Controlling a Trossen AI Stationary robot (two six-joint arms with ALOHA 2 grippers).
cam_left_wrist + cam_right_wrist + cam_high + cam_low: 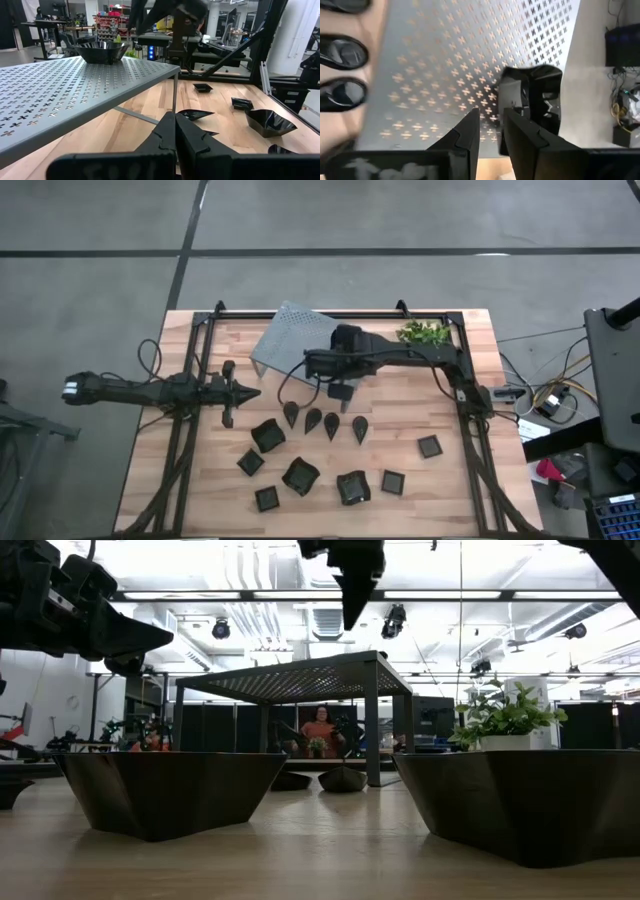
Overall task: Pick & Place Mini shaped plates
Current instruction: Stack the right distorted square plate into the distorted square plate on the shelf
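Note:
A black square mini plate point(540, 97) rests by its base on top of the grey perforated shelf point(285, 330); it also shows in the left wrist view point(102, 50). My right gripper point(491, 120) hangs above the shelf beside that plate, pointing down, with a narrow gap between its fingers and nothing in them. My left gripper point(245, 392) is shut and empty, level above the table, left of the shelf. Several teardrop plates point(312, 420) and square plates point(300, 476) lie on the wooden table nearer the front edge.
A small green plant point(425, 333) stands at the far right of the table. The shelf stands on thin legs point(372, 720) at the far middle. The black frame rails point(470, 430) run along both sides. A person sits in the room far behind the table point(320, 730).

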